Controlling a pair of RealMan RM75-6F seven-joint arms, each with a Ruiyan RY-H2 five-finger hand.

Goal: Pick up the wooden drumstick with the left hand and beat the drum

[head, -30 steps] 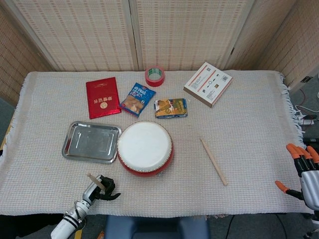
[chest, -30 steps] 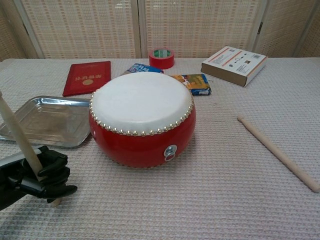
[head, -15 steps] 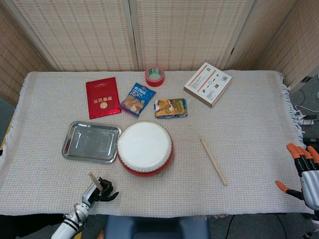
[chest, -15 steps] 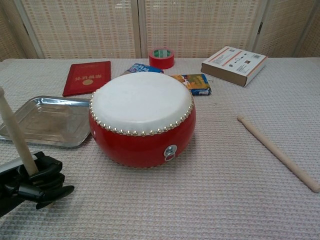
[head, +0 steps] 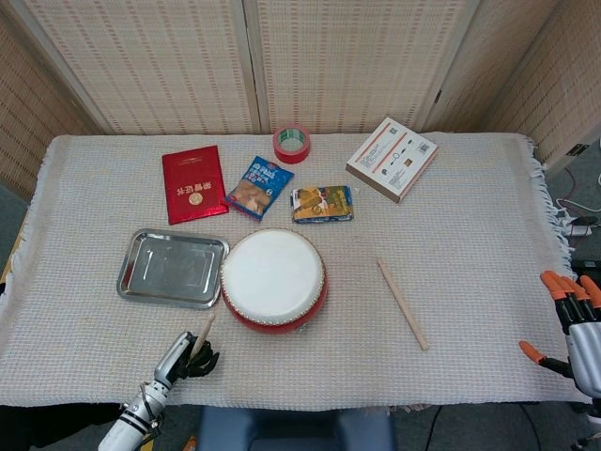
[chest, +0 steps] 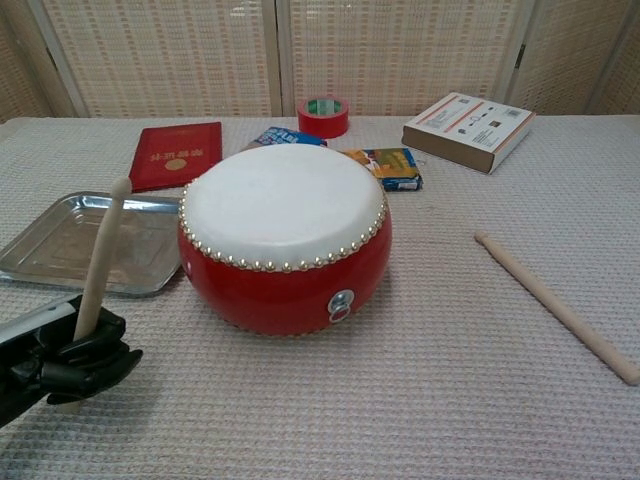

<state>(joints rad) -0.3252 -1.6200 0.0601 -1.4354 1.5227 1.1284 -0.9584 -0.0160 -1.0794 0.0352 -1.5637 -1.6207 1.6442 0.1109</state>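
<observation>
Head view: left hand [head: 191,358] near the front table edge, fingers wrapped round a wooden drumstick [head: 205,330] whose tip leans toward the red drum [head: 273,279], short of it. Right hand [head: 575,324] at the far right edge, fingers spread, holding nothing. A second drumstick [head: 402,303] lies right of the drum.

Chest view: left hand [chest: 80,352] grips the stick [chest: 102,250] low; tip clear of the drumhead. Pick-up looks done; the beat calls for swinging the tip down onto the skin.

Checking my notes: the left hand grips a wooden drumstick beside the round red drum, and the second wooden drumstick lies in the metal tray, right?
Not quite. The second wooden drumstick lies on the cloth right of the round red drum, not in the metal tray; the head view shows it. The left hand does grip a wooden drumstick.
</observation>
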